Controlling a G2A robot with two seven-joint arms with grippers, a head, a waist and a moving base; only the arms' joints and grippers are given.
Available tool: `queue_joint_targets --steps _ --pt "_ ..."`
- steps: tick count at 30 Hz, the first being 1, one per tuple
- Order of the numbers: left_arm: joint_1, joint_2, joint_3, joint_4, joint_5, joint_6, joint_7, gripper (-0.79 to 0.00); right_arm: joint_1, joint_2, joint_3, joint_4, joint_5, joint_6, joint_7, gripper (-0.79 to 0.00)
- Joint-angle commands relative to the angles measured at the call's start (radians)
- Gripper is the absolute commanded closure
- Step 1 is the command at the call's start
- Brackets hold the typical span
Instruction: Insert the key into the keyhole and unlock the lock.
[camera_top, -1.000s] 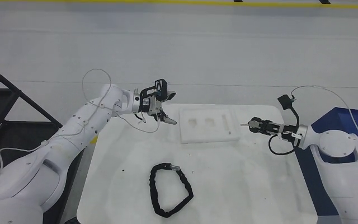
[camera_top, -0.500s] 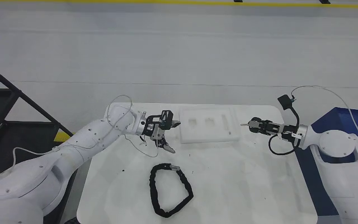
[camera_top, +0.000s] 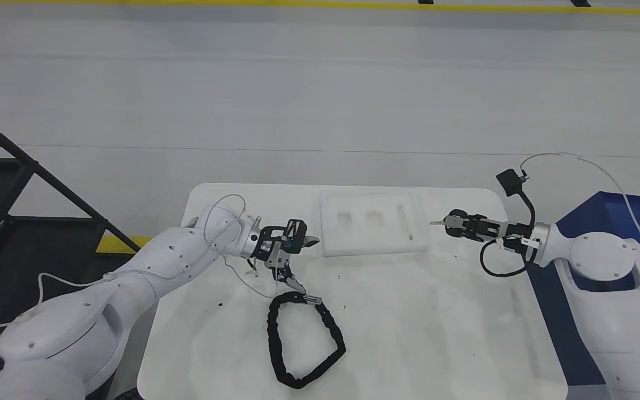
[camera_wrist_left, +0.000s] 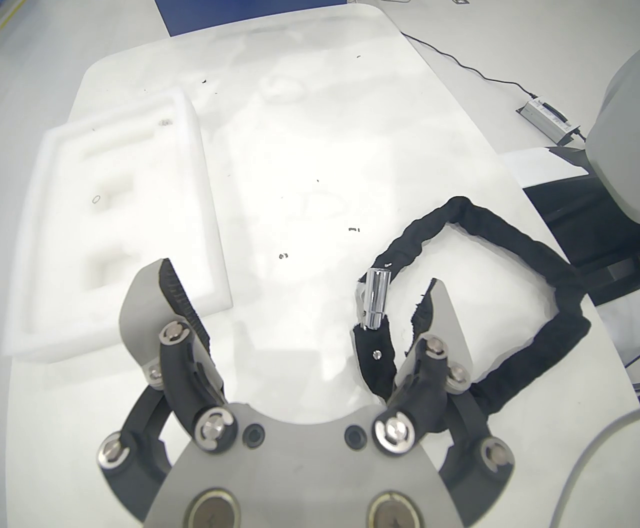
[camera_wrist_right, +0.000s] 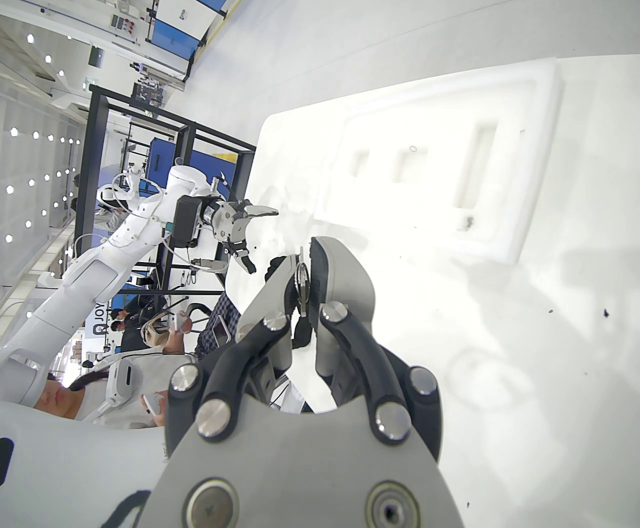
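Your lock (camera_wrist_left: 525, 250) is a loop of chain in a soft black fabric sleeve. It lies flat on the near-left part of the table (camera_top: 450, 320), with a shiny round metal barrel (camera_wrist_left: 376, 297) poking out of one end. Your left gripper (camera_wrist_left: 300, 280) hangs to the far side of that barrel with its fingers spread wide and ribbed black pads facing in, one finger just beside the sleeve. Your right gripper (camera_wrist_right: 307, 260) is pinching the small metal key (camera_wrist_right: 301, 280) above the table's right side, well apart from the lock. A blocky white foam tray (camera_top: 330, 225) with rectangular cutouts sits by the far edge. A wide stretch of smooth white tabletop, with rounded corners, lies between loop and key.
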Motion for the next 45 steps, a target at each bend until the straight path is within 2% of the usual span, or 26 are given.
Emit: queue_joint_targets --steps 1,12,22,26,33,43,45 --pt "0.000 0.000 0.000 0.000 0.000 0.000 0.000 -0.785 0.000 0.000 0.000 0.000 0.000 0.000 0.000 0.000" --pt "0.000 0.000 0.000 0.000 0.000 0.000 0.000 -0.785 0.000 0.000 0.000 0.000 0.000 0.000 0.000 0.000" --pt "0.072 0.004 0.000 -0.015 -0.048 0.000 -0.060 -0.785 0.000 0.000 0.000 0.000 0.000 0.000 0.000 0.000" --pt "0.088 0.015 -0.001 -0.038 0.010 0.002 -0.081 -0.785 0.000 0.000 0.000 0.000 0.000 0.000 0.000 0.000" --pt "0.104 0.030 0.000 -0.040 0.119 0.023 -0.009 -0.785 0.000 0.000 0.000 0.000 0.000 0.000 0.000 0.000" --pt "0.114 -0.001 0.000 -0.007 0.245 0.013 0.075 -0.785 0.000 0.000 0.000 0.000 0.000 0.000 0.000 0.000" --pt "0.116 -0.010 0.000 0.005 0.261 0.014 0.087 -0.739 0.000 0.000 0.000 0.000 0.000 0.000 0.000 0.000"
